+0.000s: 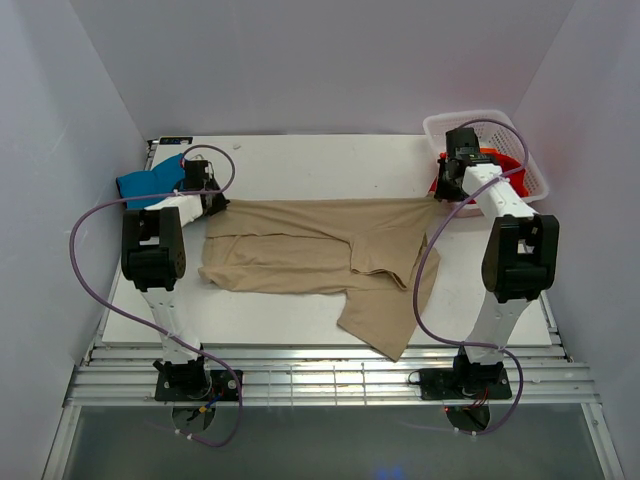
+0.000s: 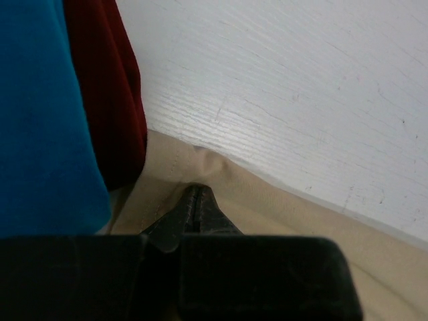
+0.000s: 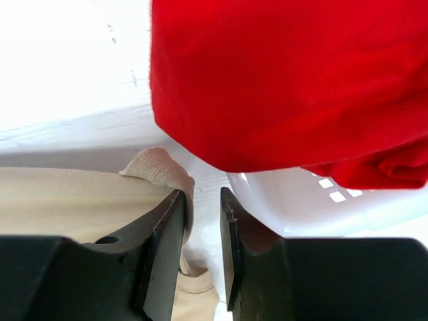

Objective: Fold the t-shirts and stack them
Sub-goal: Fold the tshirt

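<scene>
Folding is partway: your left gripper [image 2: 195, 195] pinches tan shirt [image 1: 300, 255], right gripper [image 3: 202, 199] stands parted; red shirt [image 3: 281, 80] sits in basket [image 3: 287, 200].

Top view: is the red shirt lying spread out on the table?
No, the red shirt sits bunched inside the basket at the far right.

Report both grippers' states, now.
Left gripper: shut, tips at a corner of the tan t-shirt; whether it pinches cloth cannot be told.
Right gripper: open, that shirt's collar against one finger, unclamped.
</scene>
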You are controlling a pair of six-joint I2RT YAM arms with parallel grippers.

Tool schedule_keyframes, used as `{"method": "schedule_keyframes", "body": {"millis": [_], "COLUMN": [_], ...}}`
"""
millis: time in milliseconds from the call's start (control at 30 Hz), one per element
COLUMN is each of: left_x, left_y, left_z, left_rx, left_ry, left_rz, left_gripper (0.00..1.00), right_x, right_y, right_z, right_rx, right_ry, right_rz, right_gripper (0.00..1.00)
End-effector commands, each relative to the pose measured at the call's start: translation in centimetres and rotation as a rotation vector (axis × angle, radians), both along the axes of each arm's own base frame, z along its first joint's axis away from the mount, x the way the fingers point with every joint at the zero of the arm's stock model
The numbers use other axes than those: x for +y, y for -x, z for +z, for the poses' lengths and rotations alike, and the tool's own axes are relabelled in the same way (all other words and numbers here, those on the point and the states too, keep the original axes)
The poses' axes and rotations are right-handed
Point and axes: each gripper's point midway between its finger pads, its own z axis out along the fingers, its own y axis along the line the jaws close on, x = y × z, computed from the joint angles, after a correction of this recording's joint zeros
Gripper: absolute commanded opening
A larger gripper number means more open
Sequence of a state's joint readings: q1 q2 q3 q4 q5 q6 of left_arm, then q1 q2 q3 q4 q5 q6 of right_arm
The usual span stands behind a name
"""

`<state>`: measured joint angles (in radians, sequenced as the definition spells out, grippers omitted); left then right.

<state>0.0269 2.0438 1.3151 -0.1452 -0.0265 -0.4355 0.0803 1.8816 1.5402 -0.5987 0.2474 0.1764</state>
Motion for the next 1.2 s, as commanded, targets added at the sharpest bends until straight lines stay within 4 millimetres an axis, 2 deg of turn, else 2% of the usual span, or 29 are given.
{"method": "schedule_keyframes", "body": {"millis": [0,133,200,433,733,833,967,1167], "left_x": [3.8,3.8,4.0,4.2,4.7,4.8,4.8,4.6], "left_y": [8.3,8.1,8.0,8.3,8.7,8.8,8.4,7.9], "left_z": [-6.9,-6.7,-6.6,-6.5,-6.8,-6.8,-6.8,-6.7], "left_rx": [0.342,0.336,0.334,0.34,0.352,0.355,0.349,0.343], "left_ry": [-0.099,-0.1,-0.106,-0.122,-0.12,-0.119,-0.114,-0.105], "left_rz": [0.074,0.066,0.068,0.069,0.079,0.08,0.076,0.068], "left_gripper": [0.0,0.0,0.0,0.0,0.0,0.0,0.0,0.0], "right_x": [0.6,1.8,1.9,1.3,-1.4,-2.1,-2.7,-3.4], "right_y": [-2.5,-4.1,-4.9,-6.8,-6.7,-6.7,-6.9,-7.2], "right_z": [3.4,2.0,2.1,4.4,6.3,6.6,6.8,6.6], "right_rx": [-0.115,-0.104,-0.11,-0.176,-0.186,-0.193,-0.197,-0.191], "right_ry": [-0.073,-0.124,-0.129,-0.105,0.014,0.029,0.025,0.016], "right_rz": [0.022,0.057,0.059,0.026,-0.025,-0.039,-0.047,-0.068], "right_gripper": [0.33,0.38,0.39,0.4,0.4,0.46,0.52,0.53]}}
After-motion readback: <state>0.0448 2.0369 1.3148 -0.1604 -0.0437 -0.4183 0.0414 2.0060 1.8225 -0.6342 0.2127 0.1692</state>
